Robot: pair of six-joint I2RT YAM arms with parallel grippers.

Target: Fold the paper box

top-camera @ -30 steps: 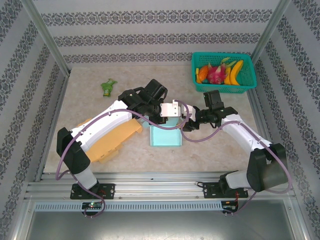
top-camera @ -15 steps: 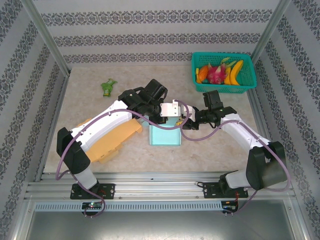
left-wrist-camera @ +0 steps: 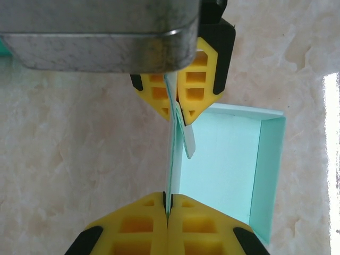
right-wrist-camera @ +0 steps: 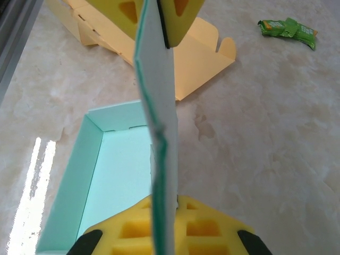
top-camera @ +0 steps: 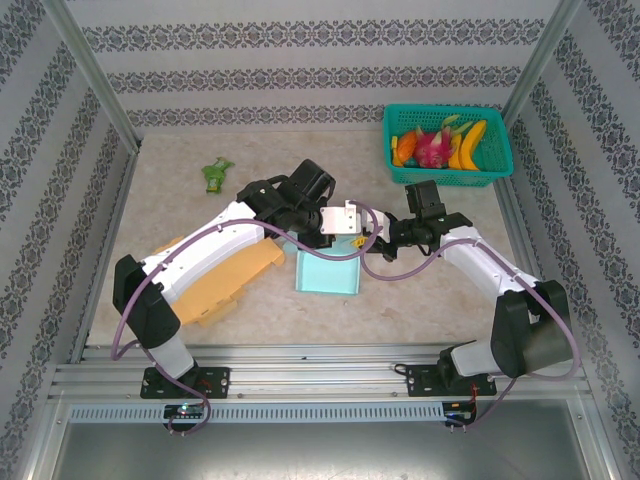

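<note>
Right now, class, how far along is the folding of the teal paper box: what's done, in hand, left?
Done: the teal paper box already has a floor with raised side walls. In hand: the left pincer and right pincer are both shut on one upright flap, at opposite ends. Left: that flap is not yet folded in, so the box looks unfinished.

Left arm (top-camera: 215,245): reached from its base at the near left, running diagonally up and inward, with the wrist bent over the middle of the workspace.
Right arm (top-camera: 480,262): stretched from its base at the near right, inward and to the left, with the wrist aimed at the left one.
Left gripper (left-wrist-camera: 167,204): yellow pads were pressed together on an upright wall of the paper box (top-camera: 327,272).
Right gripper (right-wrist-camera: 159,210): pads were clamped on the same wall from the opposite end.
Relation: the grippers faced each other tip to tip, near but apart.
</note>
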